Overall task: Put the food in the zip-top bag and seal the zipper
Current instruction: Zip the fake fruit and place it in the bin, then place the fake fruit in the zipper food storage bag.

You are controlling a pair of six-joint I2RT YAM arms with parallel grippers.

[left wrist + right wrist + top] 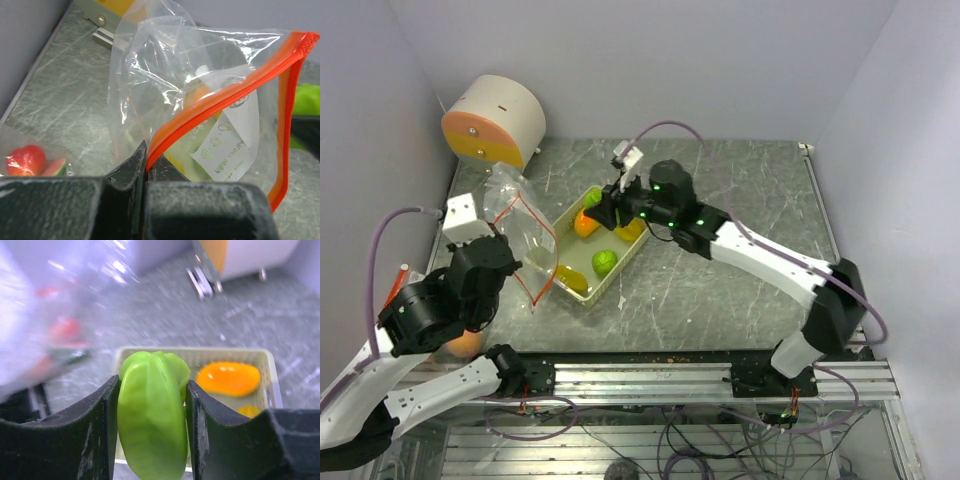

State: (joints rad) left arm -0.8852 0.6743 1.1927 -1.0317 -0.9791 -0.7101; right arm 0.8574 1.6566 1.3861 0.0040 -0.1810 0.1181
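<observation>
We see our left gripper (pixel 146 162) pinched tight on the bag (pixel 150 75) by its orange zipper edge, lower centre of its wrist view; our right gripper (pixel 149 390) clamps a green fruit (pixel 150 430) over the tray (pixel 210 354), where a mango (pixel 228 378) lies.

Right wrist: zip-top bag (pixel 45 315) blurred, green piece (pixel 152 415) cut by bottom edge. Orange piece (pixel 463 345) half-hidden under left arm (pixel 430 310).

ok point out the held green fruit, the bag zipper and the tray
held green fruit (pixel 152 415), right wrist view, middle
bag zipper (pixel 225 95), left wrist view, upper orange strip
tray (pixel 220 351), right wrist view, far rim
</observation>
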